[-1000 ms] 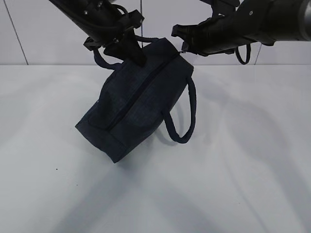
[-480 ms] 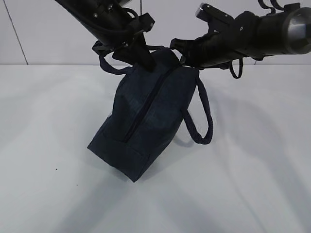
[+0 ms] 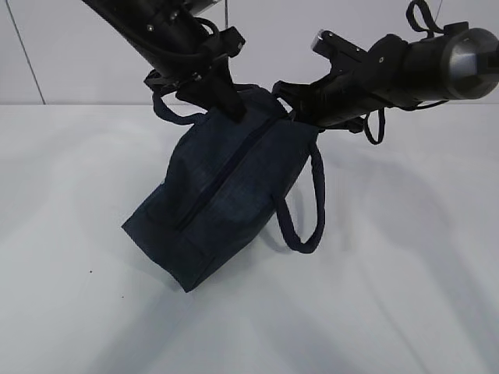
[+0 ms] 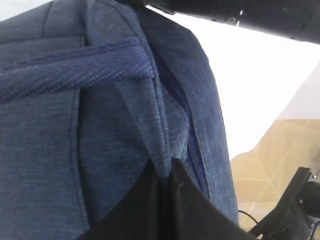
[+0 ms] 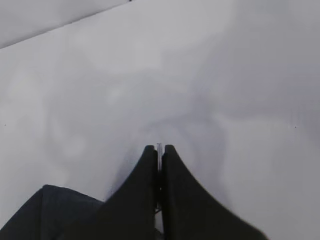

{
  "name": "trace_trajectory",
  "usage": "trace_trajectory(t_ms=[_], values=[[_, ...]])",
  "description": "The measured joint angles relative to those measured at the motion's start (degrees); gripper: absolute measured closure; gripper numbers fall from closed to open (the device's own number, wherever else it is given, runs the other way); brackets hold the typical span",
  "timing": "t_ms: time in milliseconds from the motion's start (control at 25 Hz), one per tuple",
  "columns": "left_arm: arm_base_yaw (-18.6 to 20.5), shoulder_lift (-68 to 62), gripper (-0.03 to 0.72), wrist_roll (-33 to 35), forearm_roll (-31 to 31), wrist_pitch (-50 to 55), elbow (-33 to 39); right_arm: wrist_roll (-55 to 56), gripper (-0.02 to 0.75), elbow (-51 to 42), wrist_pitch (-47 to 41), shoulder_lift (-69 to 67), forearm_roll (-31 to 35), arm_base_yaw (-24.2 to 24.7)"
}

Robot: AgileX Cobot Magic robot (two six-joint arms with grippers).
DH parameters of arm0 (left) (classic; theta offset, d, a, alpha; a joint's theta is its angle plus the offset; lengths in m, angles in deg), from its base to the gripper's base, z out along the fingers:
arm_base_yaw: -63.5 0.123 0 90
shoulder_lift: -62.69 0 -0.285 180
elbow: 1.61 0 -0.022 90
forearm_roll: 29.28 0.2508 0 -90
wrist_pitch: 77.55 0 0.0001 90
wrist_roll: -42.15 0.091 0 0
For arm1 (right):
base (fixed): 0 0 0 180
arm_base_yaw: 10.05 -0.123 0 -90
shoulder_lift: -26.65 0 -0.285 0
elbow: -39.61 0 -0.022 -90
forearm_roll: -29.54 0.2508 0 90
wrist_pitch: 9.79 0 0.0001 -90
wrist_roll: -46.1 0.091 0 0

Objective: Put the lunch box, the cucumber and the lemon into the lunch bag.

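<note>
Exterior view: my left gripper [image 3: 234, 109] pinches the boxy navy fabric lunch bag [image 3: 218, 195] mid-frame; right gripper [image 3: 295, 105] clamps its silver zipper pull. Zipper looks closed; no food visible, so packing looks done.

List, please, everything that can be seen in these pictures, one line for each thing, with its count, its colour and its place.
lunch bag: one, dark navy, tilted, its top end held up by both grippers, its lower corner close to or on the table; zipper appears closed.
bag handles: two, dark navy loops, one hanging on the right side, one at the upper left by the left gripper.
table: one, white, under the bag.
wall: one, pale tiled, behind the table.
left gripper: one, black, shut on a fold of bag fabric beside the zipper.
right gripper: one, black, shut on a thin silver piece at the bag's upper right end.
</note>
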Motion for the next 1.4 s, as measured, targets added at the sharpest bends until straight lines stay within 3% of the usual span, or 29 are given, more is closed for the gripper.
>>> trace_trajectory(t_ms=[320,920,1040,1240,1400], values=[[0.0,0.8,0.696,0.4,-0.5,-0.5,5.8,-0.6,0.721,0.6,-2.9,-1.4,1.0,0.1],[0.0,0.8,0.685,0.8,3.0,-0.5,6.0,-3.7,0.721,1.7,-6.2,-2.8,6.2,0.2],[0.0,0.8,0.615,0.8,3.2,-0.3,6.0,-5.2,0.721,3.5,-8.3,-2.2,6.2,0.3],[0.0,1.0,0.379,-0.5,3.4,-0.3,6.0,-6.3,0.721,4.5,-10.8,-2.0,6.2,0.3],[0.0,1.6,0.337,-0.8,3.4,-0.2,6.0,-7.9,0.721,4.5,-12.1,-2.0,6.5,0.4]])
